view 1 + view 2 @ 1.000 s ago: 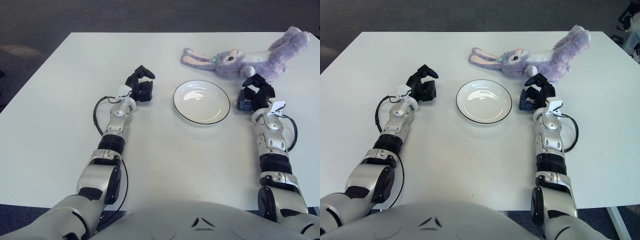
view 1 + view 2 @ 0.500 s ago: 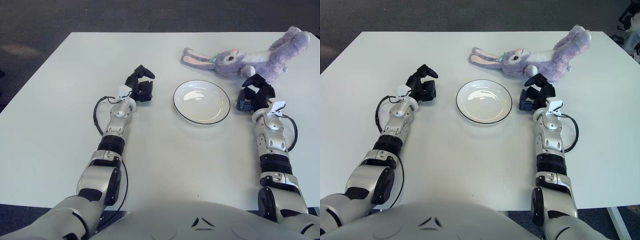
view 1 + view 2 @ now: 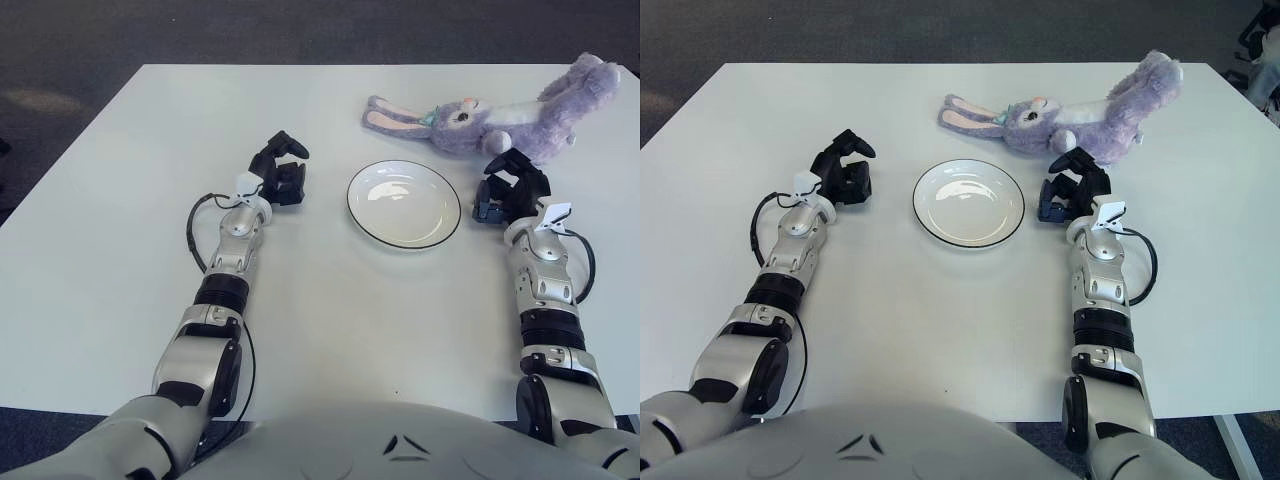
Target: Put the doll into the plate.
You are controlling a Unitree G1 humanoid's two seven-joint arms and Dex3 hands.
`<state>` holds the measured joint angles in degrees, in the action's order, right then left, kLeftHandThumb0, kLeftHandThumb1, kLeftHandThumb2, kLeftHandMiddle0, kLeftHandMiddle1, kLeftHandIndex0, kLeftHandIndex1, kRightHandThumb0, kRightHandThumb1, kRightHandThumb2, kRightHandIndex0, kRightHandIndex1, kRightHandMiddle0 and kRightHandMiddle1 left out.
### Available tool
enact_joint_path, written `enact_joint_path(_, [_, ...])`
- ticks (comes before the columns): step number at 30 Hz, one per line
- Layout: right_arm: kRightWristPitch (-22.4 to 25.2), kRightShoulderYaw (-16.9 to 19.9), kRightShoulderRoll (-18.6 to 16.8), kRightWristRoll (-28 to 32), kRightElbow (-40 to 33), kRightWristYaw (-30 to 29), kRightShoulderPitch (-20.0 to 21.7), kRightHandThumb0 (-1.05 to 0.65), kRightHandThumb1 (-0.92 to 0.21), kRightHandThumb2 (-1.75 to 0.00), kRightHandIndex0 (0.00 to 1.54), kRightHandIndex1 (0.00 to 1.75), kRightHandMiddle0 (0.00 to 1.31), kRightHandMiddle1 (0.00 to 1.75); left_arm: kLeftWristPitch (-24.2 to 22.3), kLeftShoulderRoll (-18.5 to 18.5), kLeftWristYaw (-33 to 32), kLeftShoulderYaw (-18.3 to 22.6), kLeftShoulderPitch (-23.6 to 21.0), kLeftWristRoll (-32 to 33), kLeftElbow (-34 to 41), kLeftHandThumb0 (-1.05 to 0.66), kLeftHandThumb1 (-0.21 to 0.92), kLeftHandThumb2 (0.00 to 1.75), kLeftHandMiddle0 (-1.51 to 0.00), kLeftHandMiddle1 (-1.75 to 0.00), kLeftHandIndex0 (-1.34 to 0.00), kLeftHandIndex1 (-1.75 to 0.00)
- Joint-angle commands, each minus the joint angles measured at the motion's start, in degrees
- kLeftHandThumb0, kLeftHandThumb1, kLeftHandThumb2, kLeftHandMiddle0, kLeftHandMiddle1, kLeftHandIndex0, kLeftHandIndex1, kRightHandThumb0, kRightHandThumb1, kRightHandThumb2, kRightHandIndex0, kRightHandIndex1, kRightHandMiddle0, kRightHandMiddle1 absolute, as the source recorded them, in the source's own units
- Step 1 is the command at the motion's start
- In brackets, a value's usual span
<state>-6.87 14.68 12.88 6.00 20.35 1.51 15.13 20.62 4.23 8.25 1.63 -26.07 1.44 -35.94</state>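
- white table (image 3: pixel 330 330) fills most of both views, dark carpet floor (image 3: pixel 300 30) beyond its far edge.
- robot torso (image 3: pixel 400 440), grey, at the bottom edge; both silver arms reach forward over the table.
- doll (image 3: pixel 500 112), a purple plush rabbit, lies on its side at the far right of the table, long ears pointing toward the robot's left, legs up toward the right corner. it is outside the plate, behind it and to its right, not touching it.
- plate (image 3: pixel 356 216), white and round with a thin dark rim, sits flat near table centre, between the two hands, nothing in it.
- left hand (image 3: pixel 280 170), black, shows to the left of the plate, near but apart from it; fingers curled loosely with a gap between them, holding nothing. cannot tell if it touches the table.
- right hand (image 3: pixel 1072 186), black, shows just to the right of the plate and just in front of the doll's body; fingers partly curled, gripping nothing. top finger looks very close to the plush, contact cannot be told.
- black cable (image 3: pixel 195 225) loops beside the left wrist.
- black cable on right forearm (image 3: pixel 1150 265) loops out on the outer side.
- small white tag (image 3: pixel 557 212) sticks out at the right wrist.
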Motion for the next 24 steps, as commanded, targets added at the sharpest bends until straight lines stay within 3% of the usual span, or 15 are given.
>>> enact_joint_path(1, [0.4, 0.1, -2.1, 0.2, 3.4, 0.0, -8.4, -0.01, 0.05, -1.73, 0.90, 1.75, 0.66, 1.71, -1.2, -0.4, -0.3, -0.5, 5.2, -0.7, -2.1, -0.44, 0.44, 1.16, -1.06, -1.75, -0.52, -1.75])
enact_joint_path(24, [-0.7, 0.6, -2.1, 1.1, 5.4, 0.8, -7.3, -0.01, 0.05, -1.73, 0.90, 1.75, 0.67, 1.71, -0.6, -0.4, 0.3, -0.6, 4.5, -0.2, -3.5, -0.44, 0.45, 1.15, -1.06, -1.75, -0.51, -1.75])
